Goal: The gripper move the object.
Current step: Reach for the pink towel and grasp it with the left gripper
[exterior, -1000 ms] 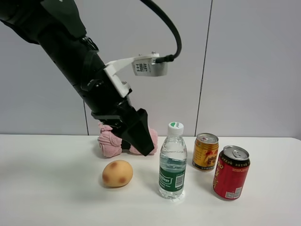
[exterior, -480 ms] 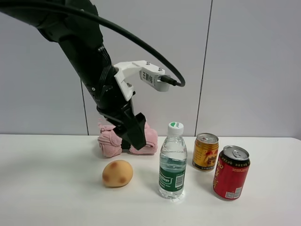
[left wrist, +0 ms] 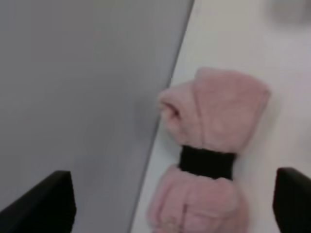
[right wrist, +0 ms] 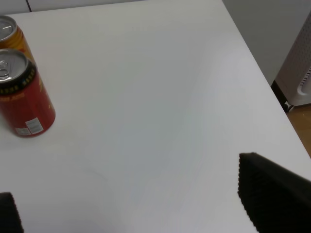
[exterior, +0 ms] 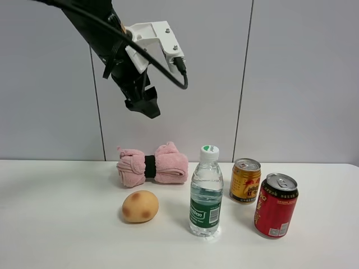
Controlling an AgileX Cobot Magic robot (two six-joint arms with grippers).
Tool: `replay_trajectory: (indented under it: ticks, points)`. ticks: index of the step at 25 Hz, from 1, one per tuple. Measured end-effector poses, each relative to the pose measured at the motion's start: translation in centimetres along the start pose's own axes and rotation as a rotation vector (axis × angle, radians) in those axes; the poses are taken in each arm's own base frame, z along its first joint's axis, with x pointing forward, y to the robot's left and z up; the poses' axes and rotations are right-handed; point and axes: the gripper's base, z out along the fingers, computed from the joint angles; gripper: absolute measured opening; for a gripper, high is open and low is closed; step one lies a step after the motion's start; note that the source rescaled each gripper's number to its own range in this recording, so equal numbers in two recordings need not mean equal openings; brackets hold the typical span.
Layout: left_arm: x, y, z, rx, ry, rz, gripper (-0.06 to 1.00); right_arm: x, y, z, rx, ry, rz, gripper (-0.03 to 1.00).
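While my left gripper hangs high above it, jaws spread, the pink towel bundle (black band round its middle) lies on the worktop by the wall, just behind the tan ball.

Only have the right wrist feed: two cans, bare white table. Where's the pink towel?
Observer: The pink towel lies at the back of the table, behind the tan ball.
Operator: Left gripper on it?
Observer: No. The left gripper hangs in the air above the towel, holding nothing. The left wrist view shows its jaws wide apart.
Operator: Anything between the towel and my cans?
Observer: A water bottle stands upright just left of the gold can in the high view.
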Motion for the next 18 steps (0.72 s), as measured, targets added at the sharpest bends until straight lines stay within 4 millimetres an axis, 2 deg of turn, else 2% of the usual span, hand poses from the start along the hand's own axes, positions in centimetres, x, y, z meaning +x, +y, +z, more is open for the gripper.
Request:
replay_trajectory:
  ticks: [3, 5, 11, 15, 18]
  points:
    - [-0.1, -0.2, 1.2, 0.018, -0.011, 0.055, 0.91, 0.0, 0.0, 0.0, 0.0, 0.0, 0.0, 1.0]
    - [0.3, 0.0, 2.3, 0.059, 0.006, 0.031, 0.91, 0.0, 0.0, 0.0, 0.0, 0.0, 0.0, 1.0]
    - [3.2, 1.3, 7.0, 0.203, 0.135, -0.044, 0.91, 0.0, 0.0, 0.0, 0.0, 0.0, 0.0, 1.0]
    - [3.6, 2.1, 9.4, 0.223, 0.143, -0.069, 0.91, 0.0, 0.0, 0.0, 0.0, 0.0, 0.0, 1.0]
    - [3.7, 1.8, 11.4, 0.249, 0.131, -0.088, 0.91, 0.0, 0.0, 0.0, 0.0, 0.0, 0.0, 1.0]
